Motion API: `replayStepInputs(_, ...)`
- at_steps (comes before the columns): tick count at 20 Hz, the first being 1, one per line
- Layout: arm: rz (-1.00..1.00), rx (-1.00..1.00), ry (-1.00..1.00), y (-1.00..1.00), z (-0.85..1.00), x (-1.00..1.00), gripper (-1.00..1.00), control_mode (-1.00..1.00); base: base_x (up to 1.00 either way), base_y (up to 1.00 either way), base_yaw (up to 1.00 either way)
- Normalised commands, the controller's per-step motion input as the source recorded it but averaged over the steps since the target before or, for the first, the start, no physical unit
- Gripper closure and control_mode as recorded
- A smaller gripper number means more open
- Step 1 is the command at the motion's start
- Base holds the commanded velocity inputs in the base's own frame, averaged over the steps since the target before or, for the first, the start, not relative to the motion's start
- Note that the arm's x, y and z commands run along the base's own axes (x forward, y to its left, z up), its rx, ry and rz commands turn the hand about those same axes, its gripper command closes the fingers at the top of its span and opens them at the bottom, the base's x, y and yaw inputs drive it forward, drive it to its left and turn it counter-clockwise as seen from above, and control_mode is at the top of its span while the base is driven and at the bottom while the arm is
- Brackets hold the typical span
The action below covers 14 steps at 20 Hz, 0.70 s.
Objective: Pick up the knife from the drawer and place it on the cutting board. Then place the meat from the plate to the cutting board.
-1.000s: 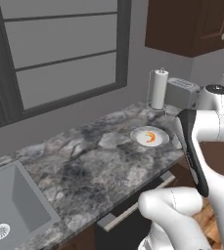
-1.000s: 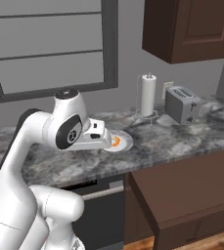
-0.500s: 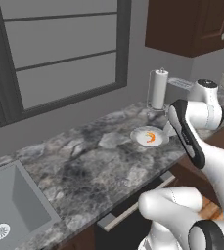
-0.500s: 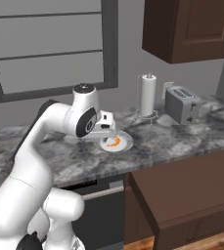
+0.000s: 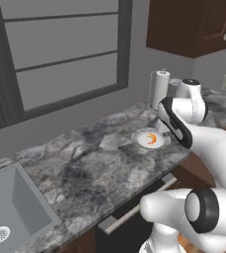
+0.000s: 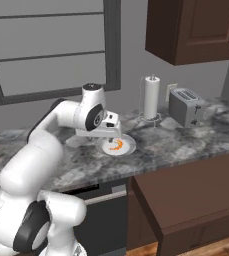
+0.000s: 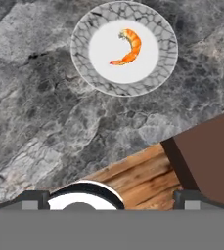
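The small white plate [image 7: 165, 34] with a greyish rim sits on the marble counter, and the orange-red curved meat [image 7: 129, 46] lies in its middle. In the hand view my gripper [image 7: 111, 199] is open, its fingertips [image 7: 33, 197] wide apart with nothing between them, short of the plate. From the right base view the gripper [image 6: 111, 133] hangs just above the plate [image 6: 128, 148] and meat [image 6: 116, 145]. A dark brown drawer [image 6: 186, 195] juts out under the counter at the right; its inside is hidden. The knife and the cutting board are out of view.
A paper towel roll [image 6: 151, 97] and a silver toaster [image 6: 186, 106] stand at the back of the counter [image 6: 186, 140]. A sink [image 5: 11, 217] lies at the far left. Dark wall cabinets [image 6: 196, 30] hang above. A silver-handled panel [image 5: 134, 211] sits below the counter edge.
The arm has swung and stretched out toward the plate, bringing the hand over it. The jaws stay wide. The plate and meat have not moved.
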Motion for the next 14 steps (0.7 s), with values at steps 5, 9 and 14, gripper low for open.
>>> replayStepInputs(5,-0.05,0.00,0.12,0.00,-0.36,0.38,-1.00,-1.00,0.00,0.00,0.00)
replayStepInputs(9,0.00,0.01,0.04,0.00,-0.36,0.39,-1.00,-1.00,0.00,0.00,0.00)
replayStepInputs(14,0.00,0.03,0.00,-0.04,-0.36,0.37,-1.00,-1.00,0.00,0.00,0.00)
